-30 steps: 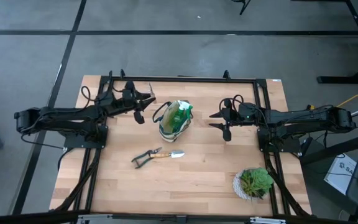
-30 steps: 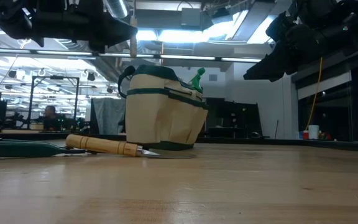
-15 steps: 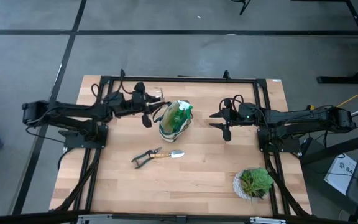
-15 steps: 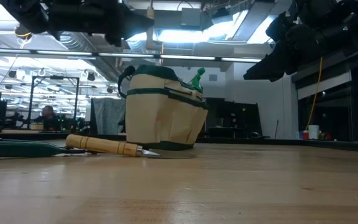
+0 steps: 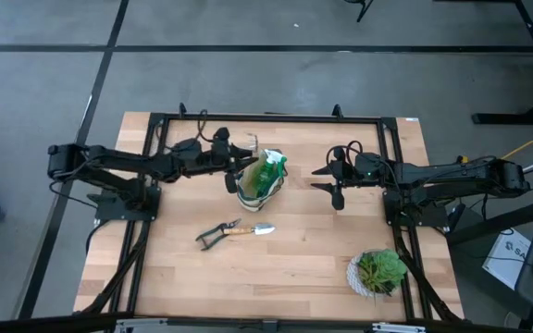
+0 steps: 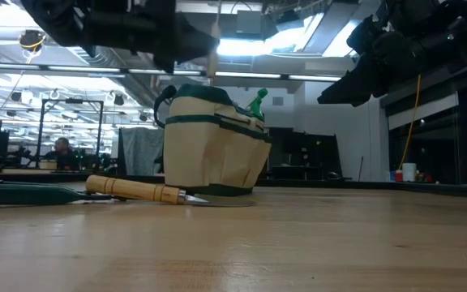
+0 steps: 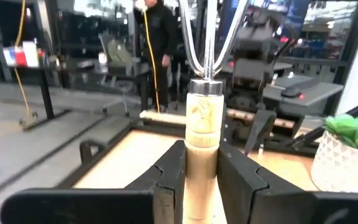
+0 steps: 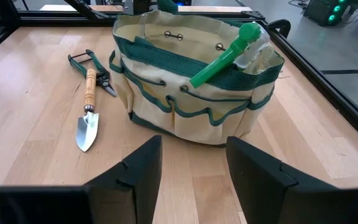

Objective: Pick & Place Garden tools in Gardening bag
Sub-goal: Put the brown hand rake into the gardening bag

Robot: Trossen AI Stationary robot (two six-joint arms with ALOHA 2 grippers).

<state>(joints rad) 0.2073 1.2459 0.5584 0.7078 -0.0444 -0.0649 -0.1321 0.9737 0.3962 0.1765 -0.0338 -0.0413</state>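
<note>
One wooden-handled fork tool [image 7: 202, 124] is gripped by the left claw [image 5: 244, 154] above the gardening bag [image 5: 259, 180]. The right claw [image 5: 327, 179] is held open, right of the bag.

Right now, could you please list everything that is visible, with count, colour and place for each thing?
gardening bag: one, cream with green trim, table centre-back, a green tool inside.
trowel: one, wooden handle, silver blade, lying in front of the bag.
pruning shears: one, dark, beside the trowel.
plant: one, green in white pot, front right corner.
table: one, light wood.
people: two, dark clothes, beyond the table.
left gripper: shut on a wooden-handled fork tool, at the bag.
right gripper: open, right of the bag.
</note>
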